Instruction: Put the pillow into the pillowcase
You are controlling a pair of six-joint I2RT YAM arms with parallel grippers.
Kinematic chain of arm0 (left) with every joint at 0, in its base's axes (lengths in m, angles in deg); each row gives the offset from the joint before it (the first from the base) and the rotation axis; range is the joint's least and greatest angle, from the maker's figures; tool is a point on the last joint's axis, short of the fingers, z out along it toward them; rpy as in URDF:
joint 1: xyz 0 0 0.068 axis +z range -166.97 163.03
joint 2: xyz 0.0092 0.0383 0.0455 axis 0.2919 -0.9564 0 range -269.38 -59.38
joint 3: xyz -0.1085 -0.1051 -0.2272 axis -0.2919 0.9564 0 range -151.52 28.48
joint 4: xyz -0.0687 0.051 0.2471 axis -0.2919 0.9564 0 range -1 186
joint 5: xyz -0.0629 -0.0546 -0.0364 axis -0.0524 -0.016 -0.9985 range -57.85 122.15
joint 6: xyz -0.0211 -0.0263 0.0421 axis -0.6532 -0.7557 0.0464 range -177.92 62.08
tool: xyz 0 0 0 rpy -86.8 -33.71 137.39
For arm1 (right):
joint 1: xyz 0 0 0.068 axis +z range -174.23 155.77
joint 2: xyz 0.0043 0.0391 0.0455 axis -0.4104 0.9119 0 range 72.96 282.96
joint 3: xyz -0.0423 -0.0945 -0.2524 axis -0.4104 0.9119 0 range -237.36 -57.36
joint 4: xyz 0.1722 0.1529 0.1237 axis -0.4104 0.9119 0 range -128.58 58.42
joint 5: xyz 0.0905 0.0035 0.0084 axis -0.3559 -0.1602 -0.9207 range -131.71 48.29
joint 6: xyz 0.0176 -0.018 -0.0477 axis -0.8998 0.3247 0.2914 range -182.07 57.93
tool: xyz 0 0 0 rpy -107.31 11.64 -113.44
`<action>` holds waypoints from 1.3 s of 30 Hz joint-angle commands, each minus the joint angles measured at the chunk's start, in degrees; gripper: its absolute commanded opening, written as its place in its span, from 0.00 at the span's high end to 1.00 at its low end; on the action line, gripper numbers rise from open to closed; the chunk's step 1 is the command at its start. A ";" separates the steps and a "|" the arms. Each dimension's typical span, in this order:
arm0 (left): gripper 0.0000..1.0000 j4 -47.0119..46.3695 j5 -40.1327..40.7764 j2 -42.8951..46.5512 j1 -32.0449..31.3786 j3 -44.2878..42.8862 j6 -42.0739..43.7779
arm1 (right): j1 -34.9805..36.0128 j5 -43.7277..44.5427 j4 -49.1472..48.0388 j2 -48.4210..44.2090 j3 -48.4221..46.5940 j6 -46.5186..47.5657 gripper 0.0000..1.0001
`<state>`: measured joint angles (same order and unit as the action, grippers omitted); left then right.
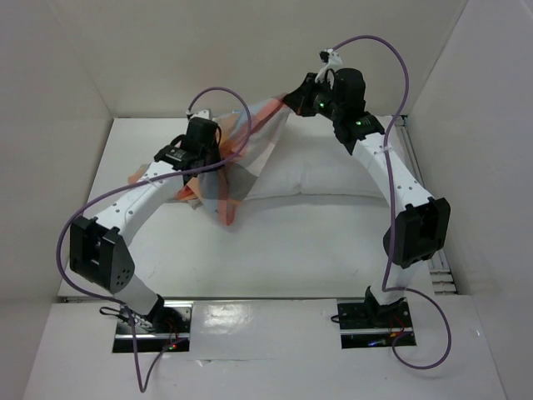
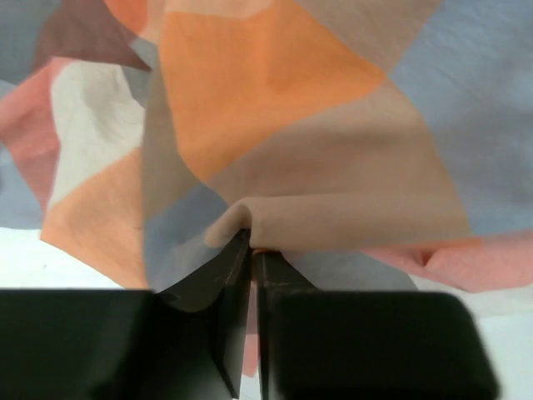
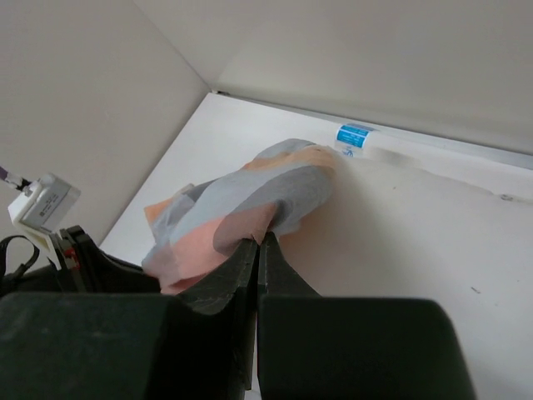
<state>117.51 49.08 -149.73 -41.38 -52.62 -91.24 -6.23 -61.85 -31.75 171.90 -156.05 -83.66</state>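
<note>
While the left gripper (image 2: 252, 250) and right gripper (image 3: 259, 242) are each pinching the thin, limp pillowcase (image 1: 241, 154), it is sagging between them over the plump pillow (image 1: 325, 179); its hem is looking the safest hold.

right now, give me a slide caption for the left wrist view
Left gripper pinching a fold of the thin orange, blue, grey and tan checked fabric pillowcase.
</note>
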 commanded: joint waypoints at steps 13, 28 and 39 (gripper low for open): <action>1.00 2.34 -20.77 7.29 13.56 -12.13 4.49 | -1.30 2.20 10.51 11.31 -16.40 3.56 0.88; 1.00 6.12 -54.53 -15.83 35.65 -49.59 -1.92 | 0.01 6.75 17.08 2.41 -6.80 15.50 0.00; 1.00 3.75 -56.22 -14.87 36.88 -45.03 -1.92 | 9.51 21.99 22.18 9.74 0.01 22.20 0.00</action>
<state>124.42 -4.19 -167.76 -4.26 -99.37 -92.81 3.04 -42.71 -9.34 174.63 -156.27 -62.78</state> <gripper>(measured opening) 0.033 0.999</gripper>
